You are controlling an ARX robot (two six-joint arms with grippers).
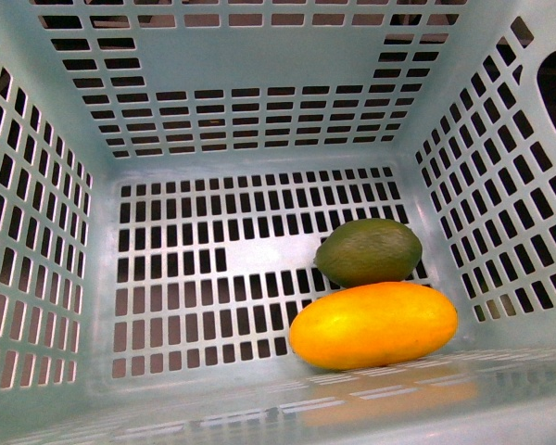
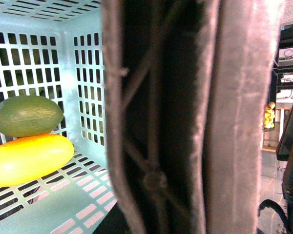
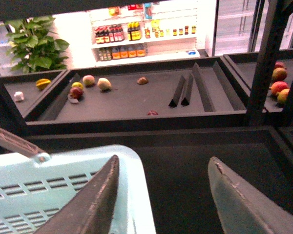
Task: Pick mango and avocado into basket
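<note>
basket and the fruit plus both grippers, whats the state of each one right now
basket: upright, holding both fruits on its slotted floor
mango: lying on its side in the basket, by the near wall, touching the avocado
avocado: lying in the basket just behind the mango, not held
right gripper: open, empty, over the basket's rim
left gripper: basket's handle fills the middle of the left wrist view, open or shut cannot be told

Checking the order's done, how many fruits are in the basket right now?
2. The avocado lies on the basket floor toward its right wall; the mango lies just in front, touching it. Nothing else shows inside.
</note>
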